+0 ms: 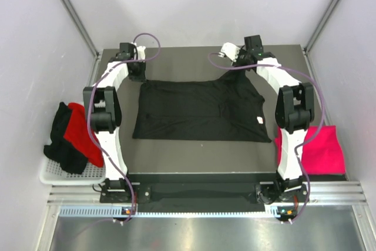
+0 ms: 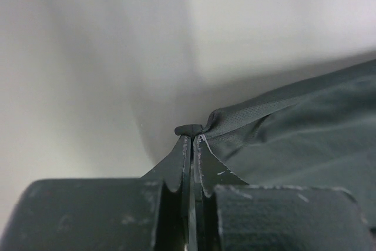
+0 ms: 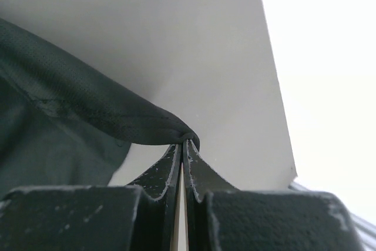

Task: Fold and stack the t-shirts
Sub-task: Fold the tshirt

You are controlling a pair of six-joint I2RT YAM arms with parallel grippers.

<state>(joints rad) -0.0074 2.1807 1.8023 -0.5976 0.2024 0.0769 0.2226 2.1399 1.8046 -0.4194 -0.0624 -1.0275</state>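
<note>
Left basket (image 1: pixel 54 173): red and black t-shirts (image 1: pixel 73 136) heaped, spilling over its rim; number unclear.
Right desk (image 1: pixel 194 157) edge: pink t-shirt (image 1: pixel 323 148), partly hidden behind the right arm (image 1: pixel 291 110).
Desk centre: black t-shirt (image 1: pixel 197 110) spread flat, small white tag (image 1: pixel 259 121) near its right edge.
Left pincer (image 2: pixel 192 135): clenched on the shirt's far left corner.
Right pincer (image 3: pixel 183 143): clenched on a fold at its far right corner; fingertips hidden from above.

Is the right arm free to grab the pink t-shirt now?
Probably not yet: the right gripper is shut on the black t-shirt at its far corner, while the pink t-shirt lies beside that arm's base. It must let go first.
</note>
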